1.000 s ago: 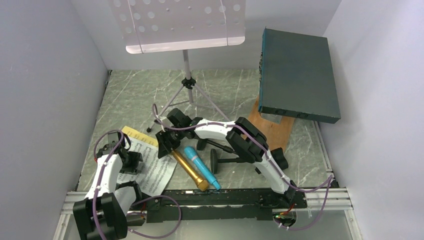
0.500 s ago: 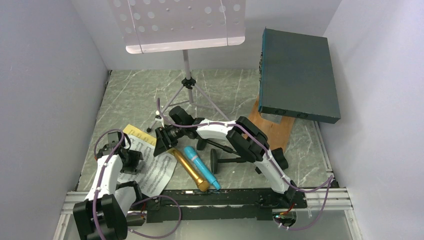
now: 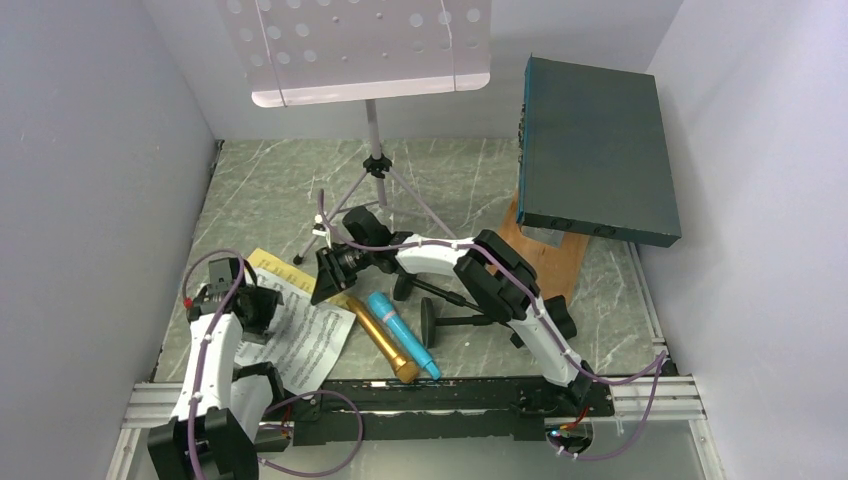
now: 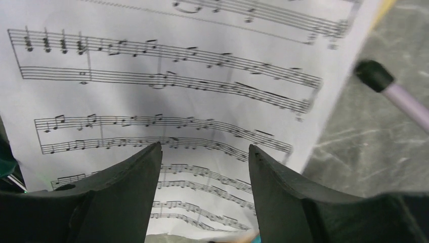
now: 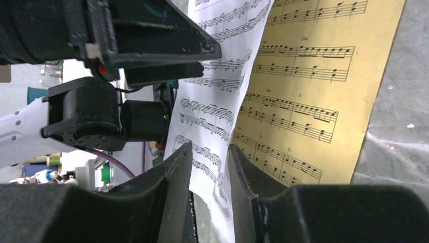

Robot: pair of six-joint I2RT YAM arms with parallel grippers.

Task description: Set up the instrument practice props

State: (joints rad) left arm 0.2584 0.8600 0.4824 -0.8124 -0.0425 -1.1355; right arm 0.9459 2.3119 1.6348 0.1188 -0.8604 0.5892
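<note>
The pale perforated music desk (image 3: 360,45) stands on its silver tripod (image 3: 375,165) at the back. A white sheet-music page (image 3: 312,340) lies partly over a yellow page (image 3: 268,264) at the front left. My left gripper (image 3: 252,308) hovers open over the white page (image 4: 177,76); its fingers (image 4: 126,192) hold nothing. My right gripper (image 3: 328,280) is low at the pages' right edge. The white page's raised edge (image 5: 212,106) runs between its narrowly parted fingers (image 5: 174,172), beside the yellow page (image 5: 313,86). Gold (image 3: 382,342) and blue (image 3: 402,332) microphones lie beside two black holders (image 3: 430,320).
A large dark teal box (image 3: 595,150) leans on a brown wooden board (image 3: 545,255) at the back right. A tripod foot (image 4: 373,75) lies close to the white page's edge. My left arm (image 5: 96,116) shows behind the page. White walls close in on both sides.
My left gripper has lifted and still hovers over the white page. My right gripper has shifted slightly up and back, and the white page's right edge has risen with it.
</note>
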